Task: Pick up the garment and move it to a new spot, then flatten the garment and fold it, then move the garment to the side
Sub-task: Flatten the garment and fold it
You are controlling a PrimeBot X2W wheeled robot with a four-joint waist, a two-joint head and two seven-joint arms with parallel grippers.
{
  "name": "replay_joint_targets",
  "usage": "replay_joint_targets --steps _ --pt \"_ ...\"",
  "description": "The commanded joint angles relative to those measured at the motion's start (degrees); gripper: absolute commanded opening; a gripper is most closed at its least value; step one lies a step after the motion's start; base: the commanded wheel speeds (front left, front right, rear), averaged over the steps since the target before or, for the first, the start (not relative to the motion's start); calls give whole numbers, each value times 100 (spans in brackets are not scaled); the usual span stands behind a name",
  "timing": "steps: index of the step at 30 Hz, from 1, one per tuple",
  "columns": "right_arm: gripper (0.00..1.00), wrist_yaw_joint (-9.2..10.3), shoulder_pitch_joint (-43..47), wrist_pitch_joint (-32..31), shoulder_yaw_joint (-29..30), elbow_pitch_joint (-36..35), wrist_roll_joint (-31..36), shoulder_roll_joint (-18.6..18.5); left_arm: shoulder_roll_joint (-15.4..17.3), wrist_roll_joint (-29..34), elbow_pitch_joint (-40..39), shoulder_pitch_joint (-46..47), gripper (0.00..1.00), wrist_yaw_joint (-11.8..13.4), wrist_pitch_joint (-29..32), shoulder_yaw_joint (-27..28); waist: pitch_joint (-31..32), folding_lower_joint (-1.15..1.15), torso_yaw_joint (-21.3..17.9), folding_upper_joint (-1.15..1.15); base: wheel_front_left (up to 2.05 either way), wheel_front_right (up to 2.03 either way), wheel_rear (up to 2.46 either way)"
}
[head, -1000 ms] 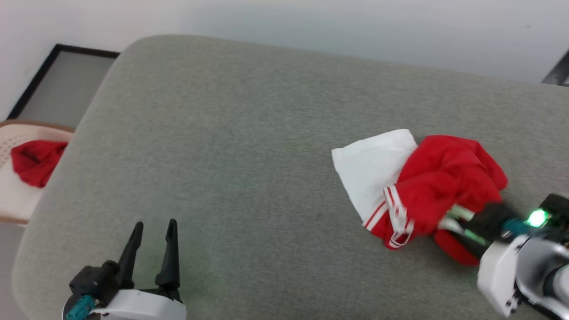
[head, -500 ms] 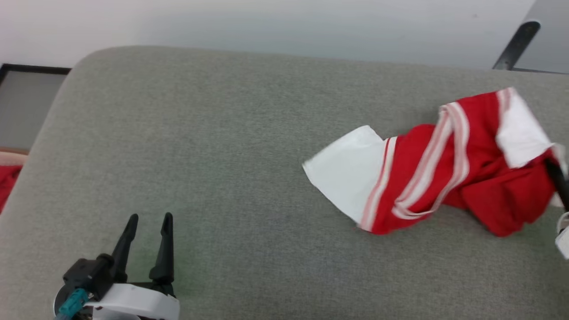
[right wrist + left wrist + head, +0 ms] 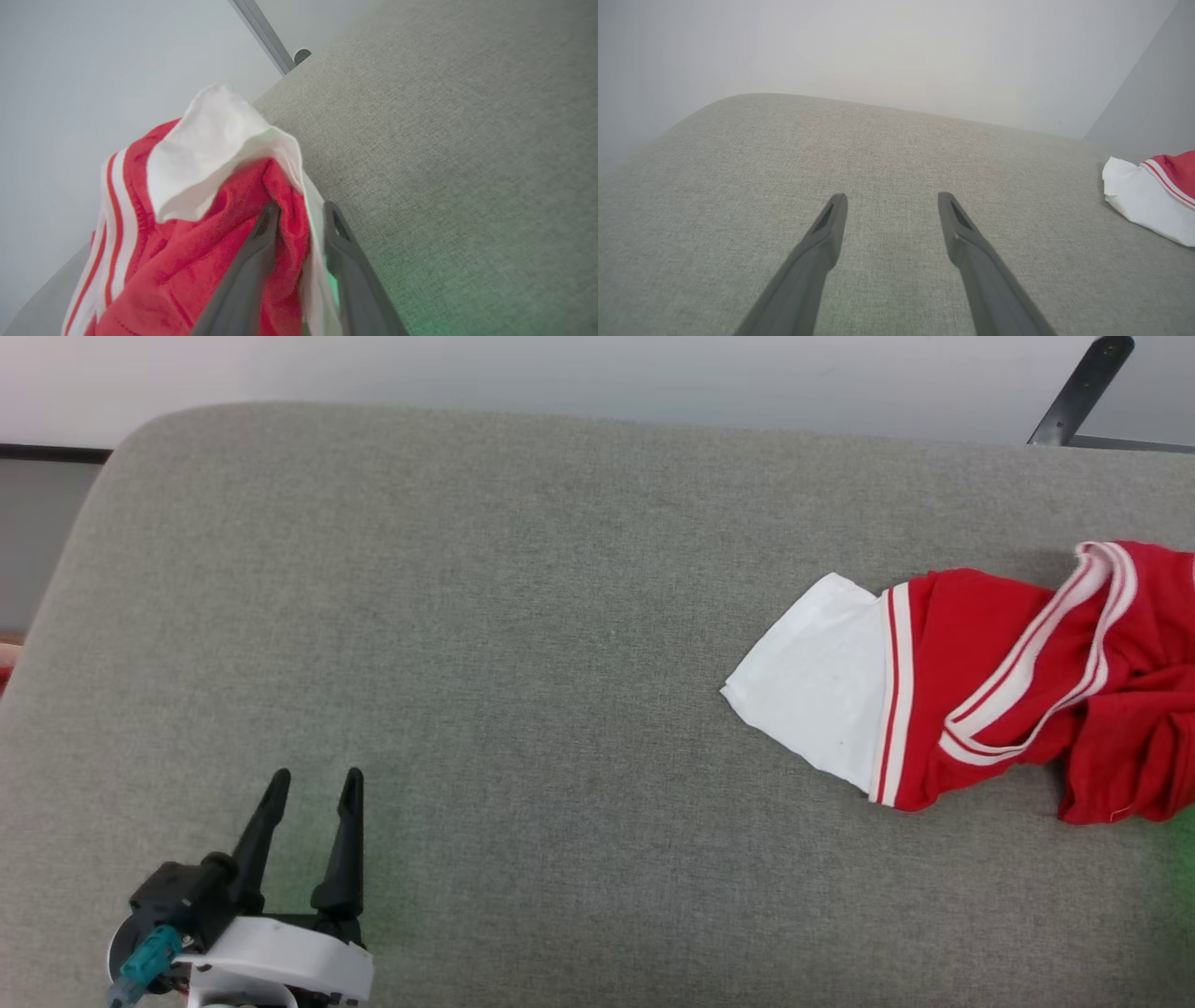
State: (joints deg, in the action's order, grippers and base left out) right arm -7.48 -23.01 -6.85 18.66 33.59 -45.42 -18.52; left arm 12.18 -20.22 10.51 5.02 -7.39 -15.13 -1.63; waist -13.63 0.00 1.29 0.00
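The garment (image 3: 1008,681), red with a white sleeve and red-and-white striped trim, lies crumpled along the right side of the grey padded table (image 3: 467,616) and runs off the head view's right edge. Its white sleeve (image 3: 1143,207) shows at the right of the left wrist view. In the right wrist view my right gripper (image 3: 301,207) has a fold of the garment (image 3: 210,242) between its fingers, which stand slightly apart, and a white sleeve is bunched above them. My left gripper (image 3: 313,777) is open and empty at the lower left, far from the garment, its fingers (image 3: 831,233) spread over bare table.
A dark metal bar (image 3: 1074,392) slants beyond the table's far right corner and shows again (image 3: 266,35) in the right wrist view. A pale wall runs behind the table. The table's rounded left corner lies well beyond my left gripper.
The head camera has shifted. The garment was drawn out to the right and now lies longer on the table. My right gripper left the head view. The left gripper stayed put.
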Motion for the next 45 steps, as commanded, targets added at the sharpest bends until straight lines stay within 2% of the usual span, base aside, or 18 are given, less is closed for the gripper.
replay_joint_targets --steps 1,8,12,16,20,23,27,32,35,39,43,45 --pt "100 -2 -57 121 88 63 50 5 20 -19 5 45 100 -15 0 16 -19 0 -22 0 0 0 0" --pt "100 -2 -143 458 481 115 6 -161 87 -25 -5 95 100 -15 0 31 -16 0 -136 0 0 0 0" --pt "100 -2 -78 504 442 -48 15 -225 138 -98 -39 168 100 -15 -1 -35 4 0 -216 0 0 0 0" --pt "100 -2 303 611 -220 -773 59 -312 395 -245 -63 382 100 -15 0 -363 48 0 -268 0 0 0 0" --pt "100 -2 866 934 -970 -1749 91 -512 951 -644 -96 1052 100 -15 306 -939 128 0 -334 0 0 0 0" --pt "100 -2 1215 1217 -1522 -2393 269 -646 1422 -1073 -128 1708 100 -15 1107 -1461 179 0 -474 0 0 0 0" --pt "100 -1 1470 1469 -2182 -3008 692 -796 1842 -1839 -26 2683 100 -13 2528 -2194 202 0 -726 0 0 0 0" --pt "100 -1 1554 1577 -2689 -3363 1018 -692 1975 -2693 383 3744 100 -8 4505 -2986 67 0 -1112 0 0 0 0" --pt "100 -1 1520 1617 -2900 -3411 1185 -572 1868 -3102 842 4235 100 -8 5362 -3237 -105 0 -1360 0 0 0 0" --pt "100 -1 1426 1720 -3051 -3358 1270 -430 1575 -3363 1557 4734 100 61 6137 -3413 -393 0 -1647 0 0 0 0" --pt "100 -1 1361 1854 -3123 -3227 1297 -291 1258 -3585 2130 5042 100 134 6708 -3512 -652 0 -1862 0 0 0 0" --pt "100 -1 1330 1880 -3137 -3189 1300 -269 1205 -3614 2251 5091 100 145 6796 -3531 -704 0 -1904 0 0 0 0"
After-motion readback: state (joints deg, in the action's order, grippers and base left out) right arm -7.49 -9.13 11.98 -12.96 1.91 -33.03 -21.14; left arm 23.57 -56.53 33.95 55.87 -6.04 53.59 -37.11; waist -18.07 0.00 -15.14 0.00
